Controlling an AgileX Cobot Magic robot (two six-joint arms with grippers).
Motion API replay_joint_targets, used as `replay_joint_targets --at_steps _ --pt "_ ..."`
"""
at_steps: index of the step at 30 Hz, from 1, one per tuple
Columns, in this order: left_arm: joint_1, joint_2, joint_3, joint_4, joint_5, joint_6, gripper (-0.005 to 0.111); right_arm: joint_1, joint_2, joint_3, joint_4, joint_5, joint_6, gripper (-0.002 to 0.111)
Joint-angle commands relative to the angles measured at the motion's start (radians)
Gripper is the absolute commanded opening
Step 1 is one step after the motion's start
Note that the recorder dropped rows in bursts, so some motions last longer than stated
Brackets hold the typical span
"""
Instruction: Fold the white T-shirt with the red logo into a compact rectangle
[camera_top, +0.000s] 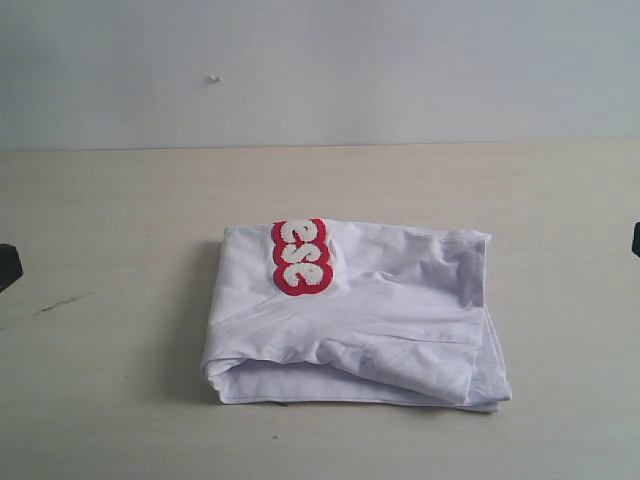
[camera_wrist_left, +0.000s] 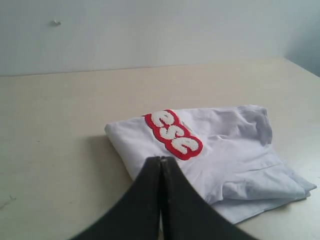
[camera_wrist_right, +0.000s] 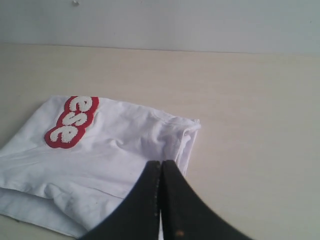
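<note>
left pincer (camera_wrist_left: 160, 161) and right pincer (camera_wrist_right: 161, 164) pressed together; white t-shirt (camera_top: 400, 300) shows red logo (camera_top: 301, 256) reading "ese".

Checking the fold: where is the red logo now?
In the exterior view the red logo lies on top of the folded white T-shirt, at the edge nearest the wall, toward the shirt's left corner.

Brightly and evenly lit with soft, diffuse light, slightly washed out and low in sharpness throughout (a cool bluish cast on the wall (camera_top: 320, 70)), with a faint grey shadow on the table (camera_top: 120, 400) along the left edge of the white T-shirt (camera_top: 380, 310).
</note>
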Motion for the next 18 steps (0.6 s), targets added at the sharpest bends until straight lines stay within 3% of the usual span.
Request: replay_joint_targets --at_steps 1,12,14,18 --pt "0.001 -0.006 0.004 -0.009 0.006 -0.001 0.000 -0.003 -0.002 0.003 0.003 -0.004 0.000 0.000" --pt "0.001 -0.080 0.002 -0.009 0.074 -0.118 0.000 -0.003 -0.002 0.003 0.003 -0.004 0.000 0.000" --pt "0.001 -0.116 0.000 0.075 0.054 -0.239 0.000 -0.003 -0.002 0.003 0.003 -0.004 0.000 0.000" --pt "0.001 -0.203 0.000 0.402 -0.046 -0.646 0.000 -0.003 -0.002 0.003 0.003 -0.004 0.000 0.000"
